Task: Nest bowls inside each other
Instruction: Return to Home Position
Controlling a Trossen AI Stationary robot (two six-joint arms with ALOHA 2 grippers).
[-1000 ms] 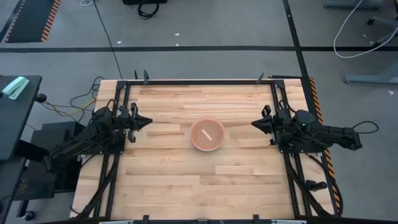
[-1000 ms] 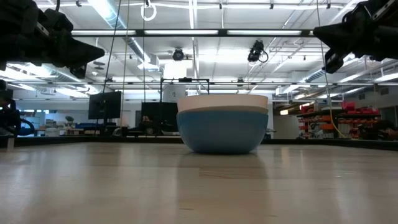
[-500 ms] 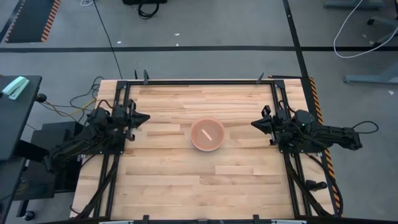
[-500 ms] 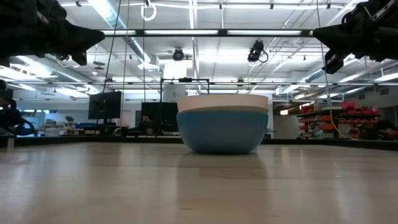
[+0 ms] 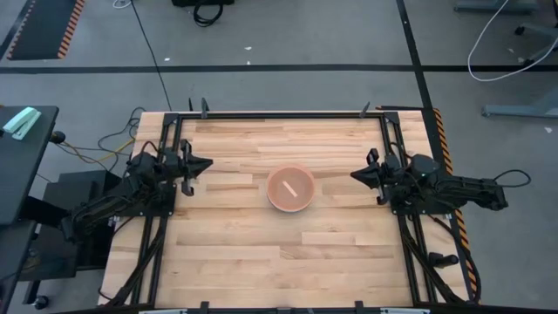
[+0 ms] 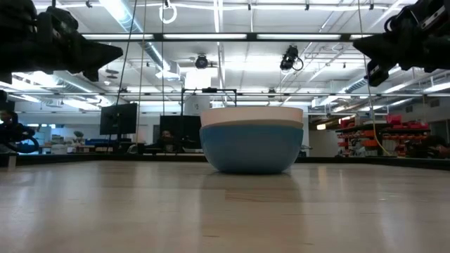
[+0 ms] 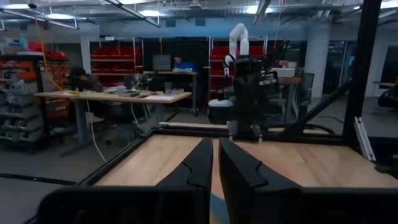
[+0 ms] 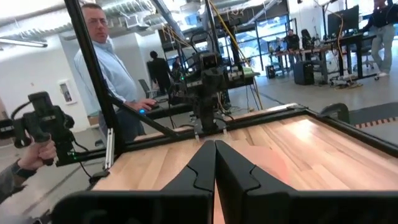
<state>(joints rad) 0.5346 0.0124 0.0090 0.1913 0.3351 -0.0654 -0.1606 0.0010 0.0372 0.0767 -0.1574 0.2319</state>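
The three bowls stand nested in one stack at the table's middle. From above, the salmon-pink bowl [image 5: 290,188] is innermost. The low view shows the blue bowl [image 6: 252,149] outermost with its base on the wood, and the pale grey-white rim [image 6: 252,112] above it. My left gripper [image 5: 207,164] hovers shut above the table, left of the stack and pointing at it. My right gripper [image 5: 355,174] hovers shut to the right of the stack, also pointing at it. Both sit high in the low view: left gripper [image 6: 116,51], right gripper [image 6: 358,46].
Black frame rails [image 5: 279,114] run along the table's edges. Bare wood [image 5: 279,253] lies around the stack on all sides. Beyond the table a person [image 8: 102,56] stands close by, and a hand [image 8: 28,165] holds a controller. Another person [image 7: 81,78] sits at a desk.
My left gripper has risen a little and shifted slightly toward the table's far edge. The stack of bowls has stayed where it was.
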